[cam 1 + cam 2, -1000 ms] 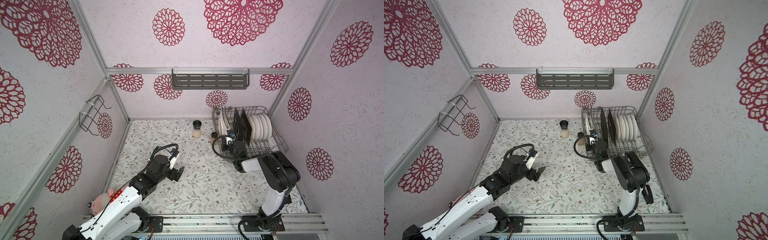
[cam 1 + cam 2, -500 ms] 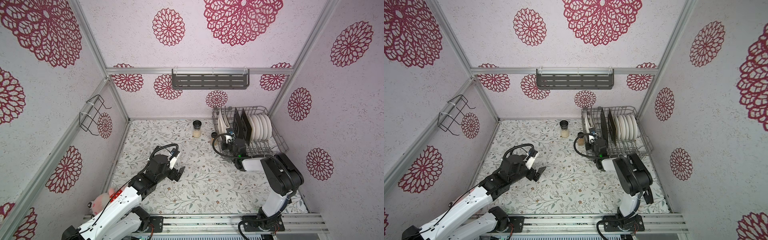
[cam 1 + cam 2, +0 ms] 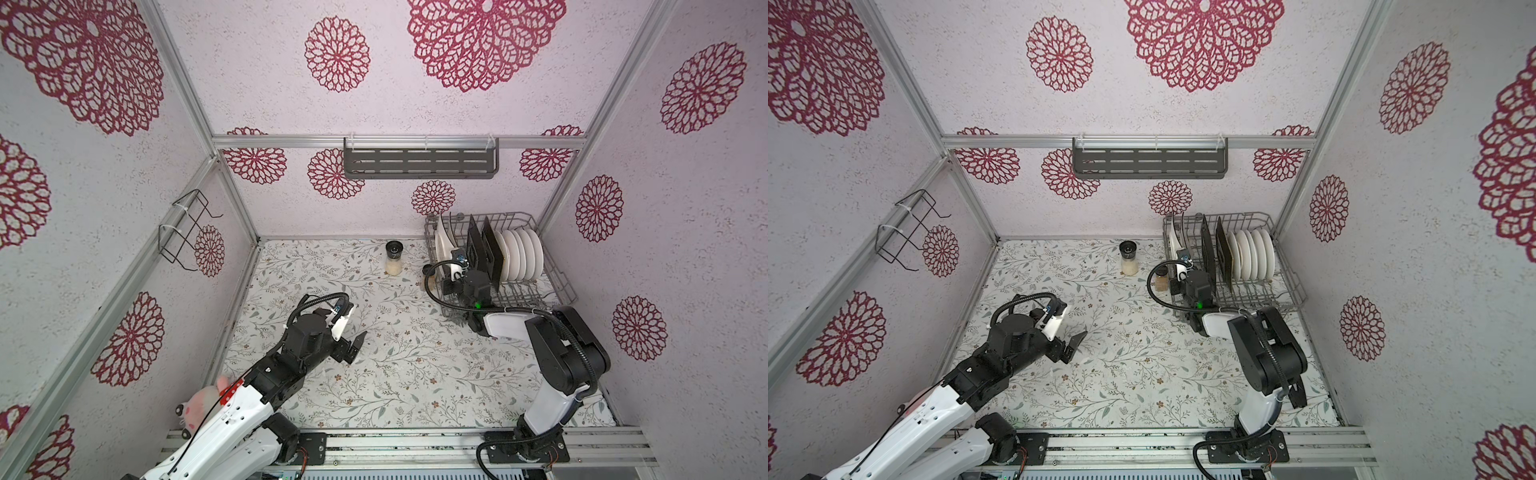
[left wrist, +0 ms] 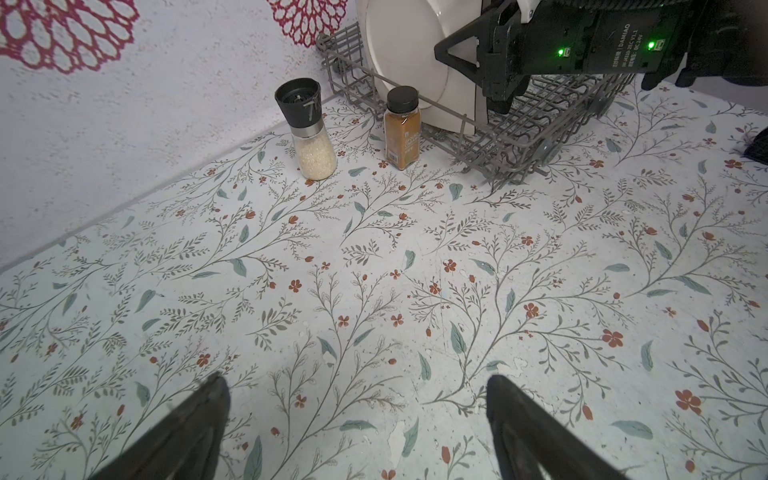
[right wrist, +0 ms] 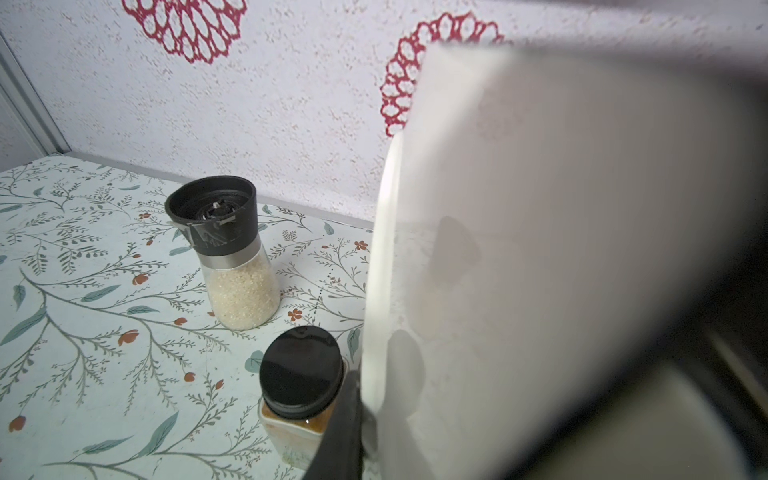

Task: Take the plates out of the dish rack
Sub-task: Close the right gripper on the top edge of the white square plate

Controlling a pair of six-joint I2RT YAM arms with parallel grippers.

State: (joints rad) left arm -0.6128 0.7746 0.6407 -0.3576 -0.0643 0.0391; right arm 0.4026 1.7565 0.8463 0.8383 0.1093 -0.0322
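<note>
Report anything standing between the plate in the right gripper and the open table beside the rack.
The right gripper is shut on the cream plate at the left end of the dish rack. The rack's raised wire side and the orange spice jar just outside it stand in the way; the grinder stands farther off.

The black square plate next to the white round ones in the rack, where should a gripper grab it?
Grip the black square plate by its top edge, coming down from above, jaws straddling its thickness. It stands on edge in the dish rack, the white round plates crowding one face, so only the top edge looks free.
</note>
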